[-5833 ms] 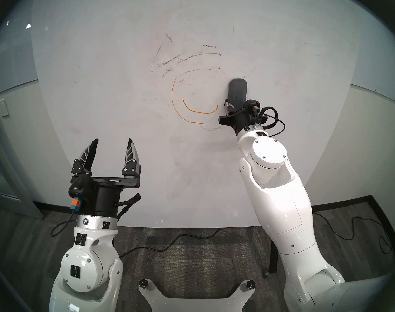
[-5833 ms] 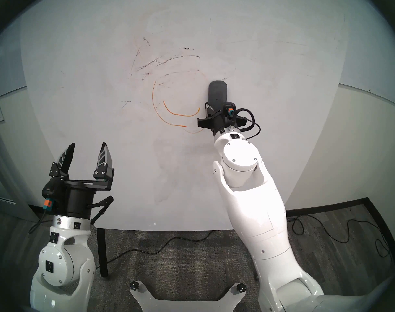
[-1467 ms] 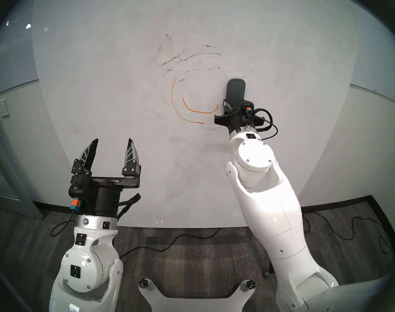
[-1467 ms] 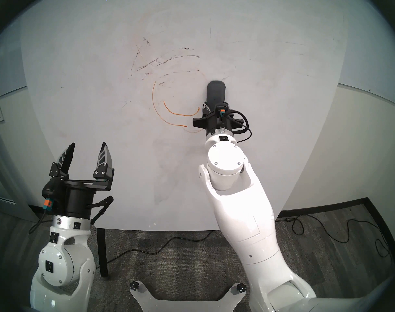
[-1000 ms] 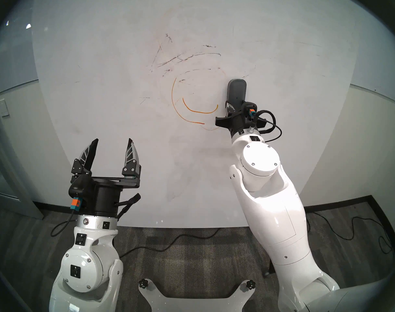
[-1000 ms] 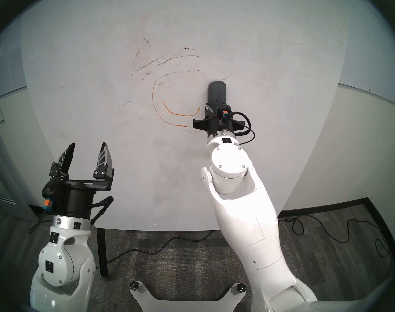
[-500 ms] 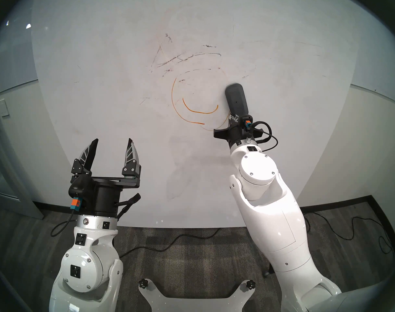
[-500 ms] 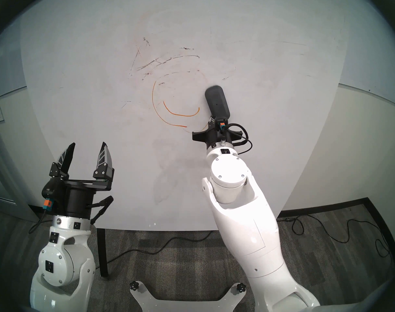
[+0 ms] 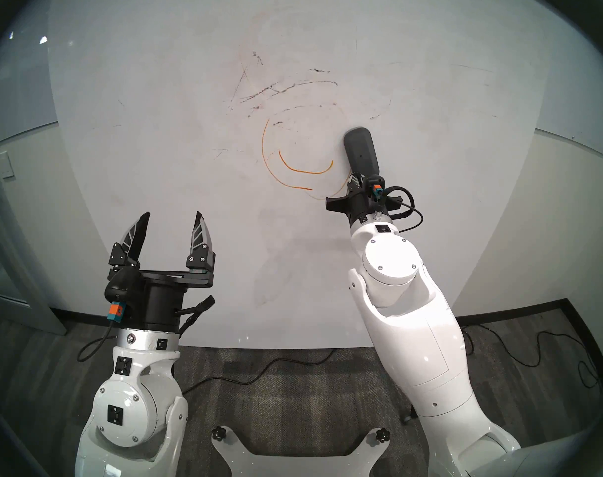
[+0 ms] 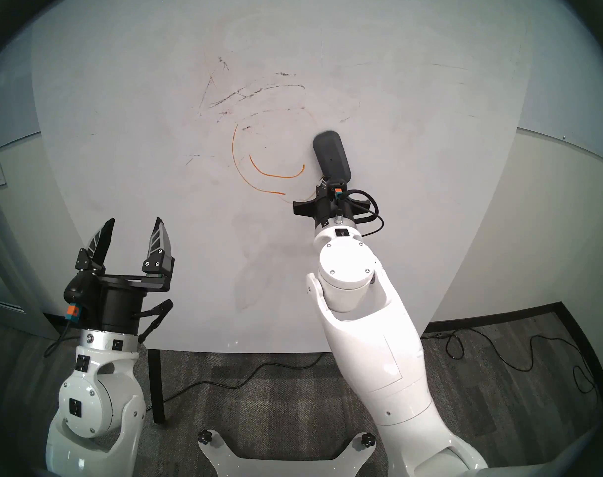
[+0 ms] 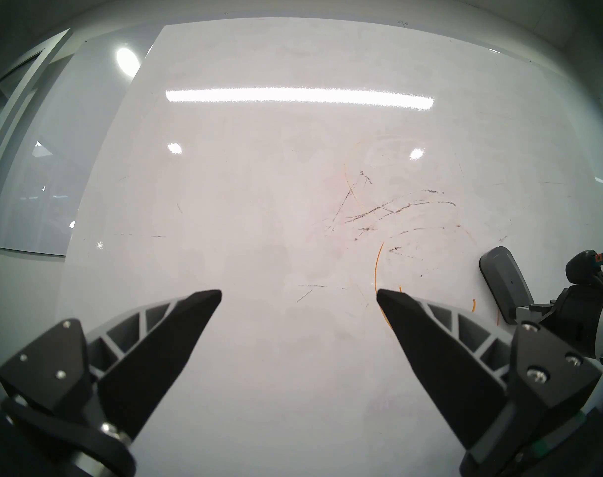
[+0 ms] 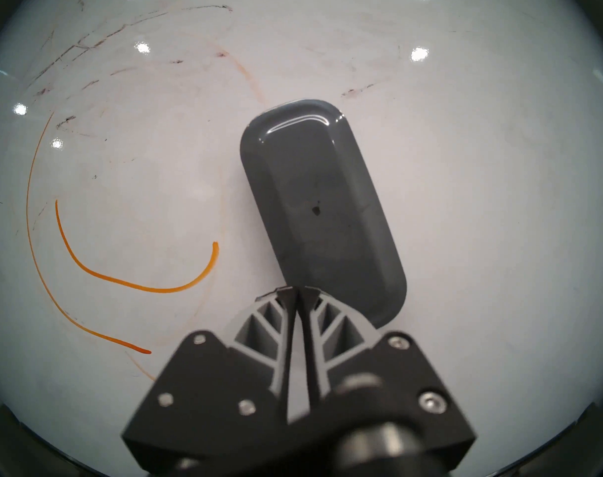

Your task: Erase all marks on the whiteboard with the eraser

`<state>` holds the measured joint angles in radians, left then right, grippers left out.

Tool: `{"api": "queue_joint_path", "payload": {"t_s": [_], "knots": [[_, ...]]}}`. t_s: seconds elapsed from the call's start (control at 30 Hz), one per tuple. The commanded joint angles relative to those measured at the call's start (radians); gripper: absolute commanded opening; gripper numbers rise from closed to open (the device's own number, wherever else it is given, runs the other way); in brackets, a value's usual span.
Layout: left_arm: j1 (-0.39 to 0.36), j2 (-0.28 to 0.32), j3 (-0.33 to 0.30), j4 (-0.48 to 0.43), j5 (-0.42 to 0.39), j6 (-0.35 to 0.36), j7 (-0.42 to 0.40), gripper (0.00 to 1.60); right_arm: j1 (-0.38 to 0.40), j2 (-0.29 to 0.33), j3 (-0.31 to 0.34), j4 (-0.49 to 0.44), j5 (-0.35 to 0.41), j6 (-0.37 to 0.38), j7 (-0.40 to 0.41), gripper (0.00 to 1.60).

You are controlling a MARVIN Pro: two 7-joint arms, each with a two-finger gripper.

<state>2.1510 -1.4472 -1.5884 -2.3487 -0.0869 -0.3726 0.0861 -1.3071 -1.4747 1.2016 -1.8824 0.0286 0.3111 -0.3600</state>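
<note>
Dark grey pill-shaped eraser [image 9: 361, 150] [image 12: 322, 208] lies flat against the large glossy white whiteboard [image 9: 155, 121], tilted with its top leaning left, just right of the orange curved mouth line and partial oval outline of the marks [image 9: 305, 170] [image 12: 138, 283], with scratchy black-grey streaks [image 9: 286, 87] above. The right gripper [image 12: 297, 292] sits at the eraser's lower end with fingertips pinched nearly together and nothing between them, touching only its bottom edge. The left gripper [image 9: 171, 221] [image 11: 298, 299] hangs low on the left, well apart, jaws spread wide and empty.
</note>
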Motion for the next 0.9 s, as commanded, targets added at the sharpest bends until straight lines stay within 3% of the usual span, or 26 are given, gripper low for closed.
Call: {"api": "queue_joint_path", "payload": {"t_s": [0.0,0.33,0.87], "knots": [[-0.001,0.001,-0.001,-0.023,-0.002,-0.003,-0.001,1.60,0.008,0.010,0.000,-0.051,-0.020,-0.026,-0.006,1.60],[-0.001,0.001,-0.001,-0.023,-0.002,-0.002,-0.001,1.60,0.017,0.031,0.001,-0.062,-0.038,-0.036,-0.002,1.60],[-0.001,0.001,-0.001,-0.023,-0.002,-0.003,-0.001,1.60,0.127,0.037,-0.038,0.054,-0.110,-0.048,0.016,1.60]]}}
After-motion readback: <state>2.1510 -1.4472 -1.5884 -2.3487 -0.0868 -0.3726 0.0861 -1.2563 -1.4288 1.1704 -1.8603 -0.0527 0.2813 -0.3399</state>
